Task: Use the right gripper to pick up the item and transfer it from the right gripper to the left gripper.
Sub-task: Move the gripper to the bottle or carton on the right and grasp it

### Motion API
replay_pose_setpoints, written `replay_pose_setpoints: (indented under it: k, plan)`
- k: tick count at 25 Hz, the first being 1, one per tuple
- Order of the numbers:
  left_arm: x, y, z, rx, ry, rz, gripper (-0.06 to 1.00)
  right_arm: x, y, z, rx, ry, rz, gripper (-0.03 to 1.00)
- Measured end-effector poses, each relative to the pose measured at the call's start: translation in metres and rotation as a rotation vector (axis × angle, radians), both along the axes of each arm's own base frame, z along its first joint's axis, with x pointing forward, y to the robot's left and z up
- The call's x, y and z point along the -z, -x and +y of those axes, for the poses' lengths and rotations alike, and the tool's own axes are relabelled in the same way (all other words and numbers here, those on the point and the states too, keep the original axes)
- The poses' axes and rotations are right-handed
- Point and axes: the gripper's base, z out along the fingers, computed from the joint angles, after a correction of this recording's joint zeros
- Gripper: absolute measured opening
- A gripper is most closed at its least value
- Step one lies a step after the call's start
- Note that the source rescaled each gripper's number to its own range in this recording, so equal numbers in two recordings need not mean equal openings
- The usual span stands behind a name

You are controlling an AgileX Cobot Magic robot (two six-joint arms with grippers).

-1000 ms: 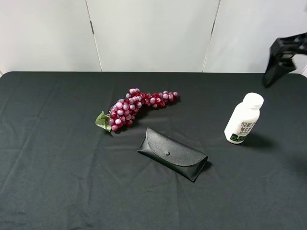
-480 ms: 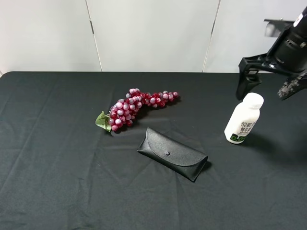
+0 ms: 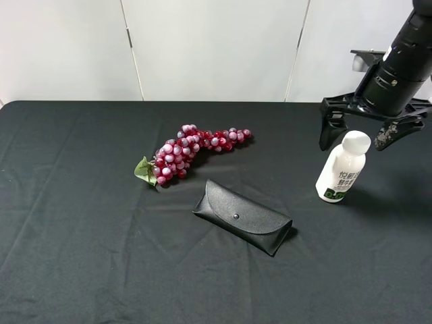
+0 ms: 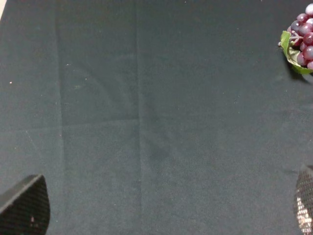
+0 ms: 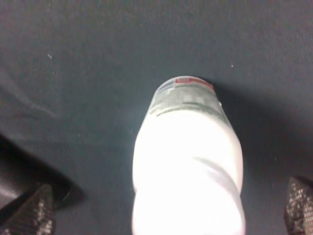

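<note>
Black cloth [image 3: 81,256] covers the table. A white bottle [image 3: 343,169] stands upright near the right side, unmoved. The right gripper [image 3: 356,140], which a second ago was only just showing at the right edge, has swung in and now hangs over the bottle's cap, jaws wide apart, one finger to each side, clear of it. The left gripper [image 4: 164,210] hovers over bare cloth, jaws also apart, holding nothing. Grapes [image 3: 192,152] and a glasses case [image 3: 243,217] lie where they were.
</note>
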Motion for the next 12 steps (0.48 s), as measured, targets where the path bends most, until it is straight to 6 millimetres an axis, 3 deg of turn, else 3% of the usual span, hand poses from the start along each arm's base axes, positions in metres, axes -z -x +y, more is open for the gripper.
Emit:
replay_pose_setpoints:
  k: [12]
  plan:
    - [0.000,0.000,0.000,0.000,0.000,0.000,1.00,0.031,0.000,-0.001,0.005,0.010,0.022,1.00]
